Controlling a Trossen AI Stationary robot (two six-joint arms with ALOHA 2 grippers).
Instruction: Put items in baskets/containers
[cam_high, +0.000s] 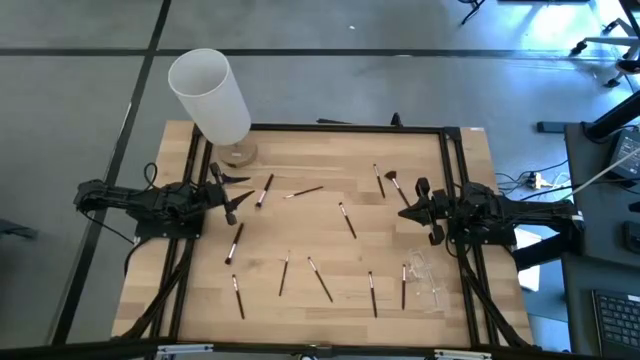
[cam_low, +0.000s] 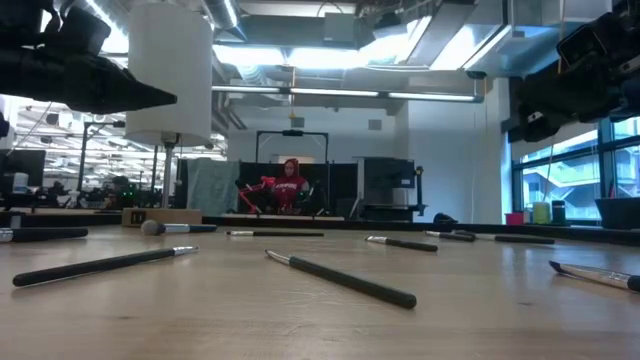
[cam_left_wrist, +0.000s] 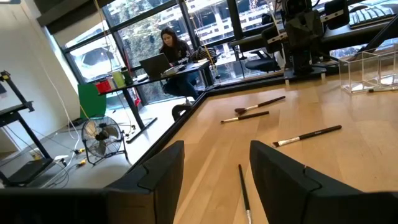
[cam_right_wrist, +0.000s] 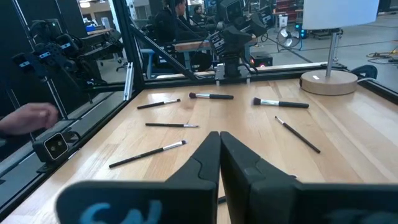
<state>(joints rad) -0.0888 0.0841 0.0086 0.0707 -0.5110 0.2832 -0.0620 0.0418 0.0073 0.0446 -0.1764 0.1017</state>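
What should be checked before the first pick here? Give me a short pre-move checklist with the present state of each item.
1. Left gripper open, nothing between its fingers: ok.
2. Right gripper ready to grasp: not ok, its fingers are shut, empty.
3. Brushes reachable, lying scattered flat on the table: ok.
4. Clear container upright near the right arm: ok; one brush lies beside it.
5. Container empty: cannot tell.
6. White cylinder clear of the left arm: ok.

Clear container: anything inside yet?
The clear container looks empty in the left wrist view. One brush lies beside it on the table. Glare hides part of its floor.
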